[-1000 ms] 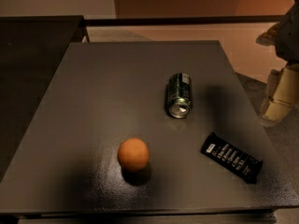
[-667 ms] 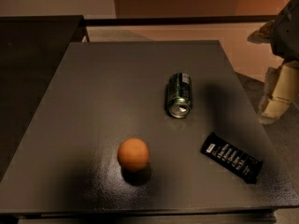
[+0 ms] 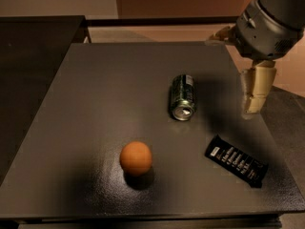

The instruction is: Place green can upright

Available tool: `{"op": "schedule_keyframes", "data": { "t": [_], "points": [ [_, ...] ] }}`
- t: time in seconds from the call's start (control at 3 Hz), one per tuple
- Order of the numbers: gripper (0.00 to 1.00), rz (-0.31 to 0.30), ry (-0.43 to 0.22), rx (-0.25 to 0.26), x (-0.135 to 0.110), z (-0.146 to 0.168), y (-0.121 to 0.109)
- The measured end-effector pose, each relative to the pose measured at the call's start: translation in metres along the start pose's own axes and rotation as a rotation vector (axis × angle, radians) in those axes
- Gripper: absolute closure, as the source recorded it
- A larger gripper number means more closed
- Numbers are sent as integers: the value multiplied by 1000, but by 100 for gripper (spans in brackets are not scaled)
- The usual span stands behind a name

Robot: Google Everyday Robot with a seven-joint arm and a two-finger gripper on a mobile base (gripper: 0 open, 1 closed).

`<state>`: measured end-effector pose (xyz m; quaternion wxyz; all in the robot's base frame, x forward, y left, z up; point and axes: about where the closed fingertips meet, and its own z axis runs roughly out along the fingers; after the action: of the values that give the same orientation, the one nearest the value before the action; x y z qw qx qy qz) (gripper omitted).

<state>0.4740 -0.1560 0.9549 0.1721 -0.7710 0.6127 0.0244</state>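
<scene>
The green can (image 3: 182, 97) lies on its side near the middle of the dark table (image 3: 95, 89), its silver pull-tab end facing the front. My gripper (image 3: 255, 92) hangs from the grey arm at the upper right, above the table's right edge. It is to the right of the can, apart from it, and holds nothing.
An orange ball (image 3: 136, 158) sits on the table to the front left of the can. A flat black snack bar wrapper (image 3: 236, 160) lies at the front right. A second dark surface (image 3: 33, 37) adjoins on the left. Floor lies beyond the right edge.
The arm and gripper have moved left, further into view and closer to the can. The can, ball and wrapper have not moved.
</scene>
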Motion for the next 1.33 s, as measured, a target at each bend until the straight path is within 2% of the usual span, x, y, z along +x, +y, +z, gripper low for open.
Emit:
{"op": "schedule_keyframes", "data": {
  "t": [0.67,1.0,1.33],
  "points": [
    [0,-456,-32,-17,-36,44,-33],
    [0,-691,-16,-62,-49,66,-38],
    [0,-914,43,-112,-52,88,-39]
  ]
}}
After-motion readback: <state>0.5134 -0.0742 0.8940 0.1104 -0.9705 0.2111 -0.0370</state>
